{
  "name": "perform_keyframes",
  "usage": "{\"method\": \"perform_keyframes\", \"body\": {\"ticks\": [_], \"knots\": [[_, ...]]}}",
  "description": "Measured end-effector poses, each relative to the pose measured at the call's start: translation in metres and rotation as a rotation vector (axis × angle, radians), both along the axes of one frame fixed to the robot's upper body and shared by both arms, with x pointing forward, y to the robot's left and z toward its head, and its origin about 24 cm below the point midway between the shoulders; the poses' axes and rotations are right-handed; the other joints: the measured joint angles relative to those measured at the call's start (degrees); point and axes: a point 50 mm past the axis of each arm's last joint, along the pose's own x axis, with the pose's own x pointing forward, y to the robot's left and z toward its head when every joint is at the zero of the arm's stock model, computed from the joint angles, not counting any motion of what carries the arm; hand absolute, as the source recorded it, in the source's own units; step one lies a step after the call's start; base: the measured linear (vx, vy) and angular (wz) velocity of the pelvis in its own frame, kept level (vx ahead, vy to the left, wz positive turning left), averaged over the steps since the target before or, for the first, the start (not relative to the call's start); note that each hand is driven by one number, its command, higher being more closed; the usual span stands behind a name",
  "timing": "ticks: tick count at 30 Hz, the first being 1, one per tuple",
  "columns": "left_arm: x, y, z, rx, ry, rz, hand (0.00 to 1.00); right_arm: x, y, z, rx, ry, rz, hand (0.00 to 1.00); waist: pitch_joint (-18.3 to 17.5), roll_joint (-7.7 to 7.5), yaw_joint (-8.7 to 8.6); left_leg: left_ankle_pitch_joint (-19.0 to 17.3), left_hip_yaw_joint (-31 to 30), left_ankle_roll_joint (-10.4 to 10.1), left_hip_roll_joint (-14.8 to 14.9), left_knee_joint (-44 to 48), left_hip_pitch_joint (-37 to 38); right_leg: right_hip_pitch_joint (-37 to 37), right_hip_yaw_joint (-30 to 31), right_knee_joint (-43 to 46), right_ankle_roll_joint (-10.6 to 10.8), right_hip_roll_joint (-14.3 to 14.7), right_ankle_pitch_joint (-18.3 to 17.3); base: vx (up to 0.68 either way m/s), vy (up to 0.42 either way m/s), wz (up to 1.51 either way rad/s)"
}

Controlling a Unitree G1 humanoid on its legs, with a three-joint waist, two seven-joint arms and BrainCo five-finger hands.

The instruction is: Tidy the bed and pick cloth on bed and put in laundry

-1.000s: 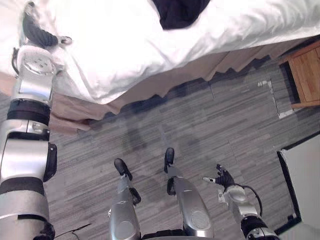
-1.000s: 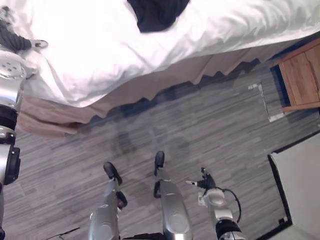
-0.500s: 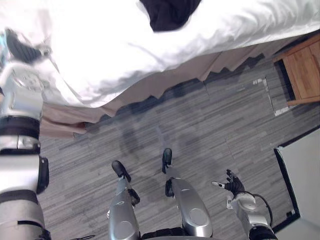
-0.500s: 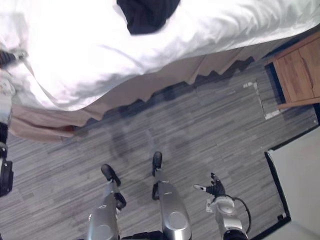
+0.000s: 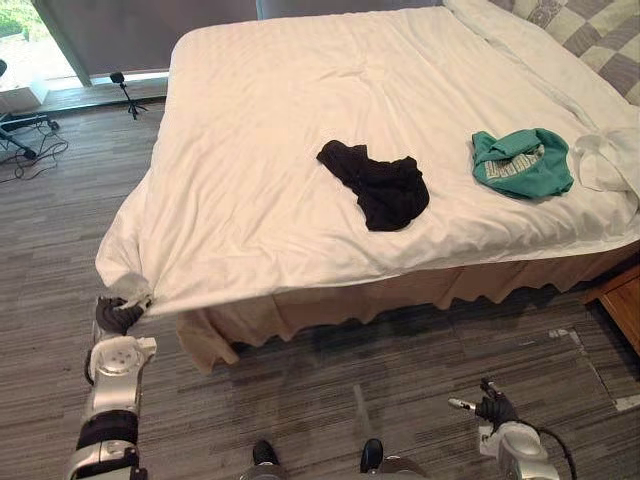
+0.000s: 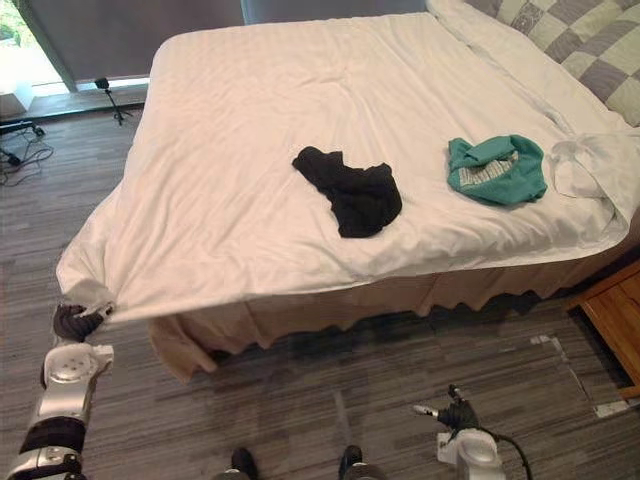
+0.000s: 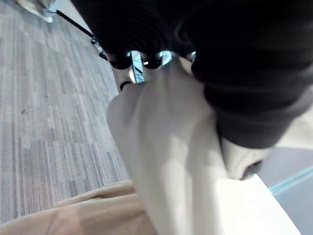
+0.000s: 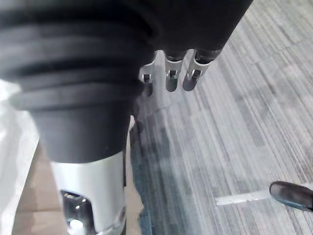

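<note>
A white duvet (image 5: 300, 150) covers the bed. On it lie a black cloth (image 5: 378, 185) near the middle and a teal cloth (image 5: 520, 163) further right, with a crumpled white cloth (image 5: 603, 162) beside the teal one. My left hand (image 5: 115, 316) is at the duvet's near left corner, its fingers curled round the white fabric (image 7: 166, 161), which runs past the dark cover. Low at the right, my right hand (image 5: 495, 408) hangs over the floor with its fingers (image 8: 168, 73) relaxed and holding nothing.
A beige bed skirt (image 5: 400, 295) hangs below the duvet. A wooden nightstand (image 6: 615, 310) stands at the right by the bed. Checkered pillows (image 5: 590, 20) lie at the head. A tripod and cables (image 5: 125, 85) sit on the floor at the far left.
The camera has swung up from the floor to the whole bed. My left hand now holds the duvet corner, and my right hand stays low at the right.
</note>
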Motion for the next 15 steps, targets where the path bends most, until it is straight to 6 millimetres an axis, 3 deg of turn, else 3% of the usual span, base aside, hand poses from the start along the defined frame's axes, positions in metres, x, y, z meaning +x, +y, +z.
{"method": "perform_keyframes", "body": {"ticks": [1,2,4,7,8,9,10,11,12,13,15], "knots": [[-0.007,0.001,-0.007,-0.023,0.015,0.031,0.00,0.005,-0.005,0.006,-0.018,-0.032,0.005,0.00,-0.17,-0.24,0.00,0.00,0.02,0.00,-0.26,0.01,0.12,0.04,-0.15,0.48,-0.04,-0.33,-0.56,0.17,-0.017,0.02],[-0.012,0.001,-0.011,-0.033,0.028,0.041,0.00,0.011,-0.008,0.011,-0.031,-0.055,0.016,1.00,-0.30,-0.39,0.01,0.00,0.03,0.00,-0.43,0.01,0.39,0.11,-0.28,0.92,0.06,-0.59,-0.96,0.21,-0.019,-0.01],[-0.027,-0.001,-0.024,-0.065,0.079,0.073,0.00,0.026,-0.013,0.024,-0.059,-0.117,0.046,1.00,-0.53,-0.41,0.01,0.00,0.06,0.00,-0.73,0.02,1.52,1.37,-0.49,1.06,0.40,-1.02,-1.38,0.16,-0.010,0.04],[-0.117,-0.015,-0.084,-0.201,0.420,0.206,0.00,0.068,-0.005,0.066,-0.128,-0.289,0.229,1.00,-3.67,-0.30,0.47,0.00,0.24,0.00,-0.68,0.04,2.16,1.71,-0.94,2.40,-0.04,-1.37,-2.12,0.21,-0.006,0.20],[-0.131,-0.019,-0.091,-0.224,0.468,0.225,0.00,0.075,-0.001,0.071,-0.132,-0.311,0.261,1.00,-4.09,-0.38,0.58,0.00,0.25,0.00,-0.47,0.06,2.20,1.65,-1.03,3.04,-0.25,-1.34,-2.25,0.21,-0.004,0.32],[-0.154,-0.029,-0.102,-0.271,0.550,0.242,0.00,0.089,0.008,0.084,-0.138,-0.366,0.319,1.00,-4.22,-0.16,0.80,0.01,0.16,-0.02,1.15,0.62,2.50,0.38,-1.04,8.07,-1.05,-1.07,-2.93,0.14,-0.012,0.30],[-0.167,-0.037,-0.109,-0.304,0.602,0.242,0.00,0.103,0.018,0.096,-0.134,-0.415,0.369,1.00,-3.91,0.73,1.25,0.00,0.08,-0.04,3.14,1.58,2.68,-2.97,-0.75,13.16,-0.49,-0.51,-5.37,0.10,-0.053,0.30],[-0.180,-0.040,-0.113,-0.323,0.648,0.239,0.00,0.122,0.040,0.111,-0.111,-0.479,0.464,1.00,-4.11,0.12,1.79,-0.01,0.23,-0.13,3.56,2.22,2.88,-2.46,-0.17,4.78,0.10,0.78,-3.07,0.05,-0.071,0.17],[-0.182,-0.040,-0.112,-0.322,0.659,0.230,0.00,0.131,0.050,0.122,-0.096,-0.522,0.507,1.00,-4.05,-1.63,2.27,-0.24,0.54,-0.37,2.59,2.69,2.92,-2.38,0.25,2.23,-0.04,0.18,2.17,0.11,-0.124,0.31],[-0.181,-0.047,-0.116,-0.345,0.681,0.181,0.00,0.145,0.064,0.143,-0.071,-0.608,0.566,1.00,-4.51,-2.03,2.77,-1.87,0.00,-1.76,2.88,3.34,3.01,-0.96,-0.80,1.59,-1.09,0.11,0.07,0.15,-0.105,0.29],[-0.171,-0.072,-0.126,-0.416,0.685,0.085,0.00,0.172,0.090,0.177,-0.003,-0.718,0.659,1.00,-4.37,-0.75,3.30,-2.37,0.15,-1.74,3.70,3.32,2.96,-0.48,-1.03,1.10,-1.15,0.92,0.05,0.09,-0.053,0.21]]}}
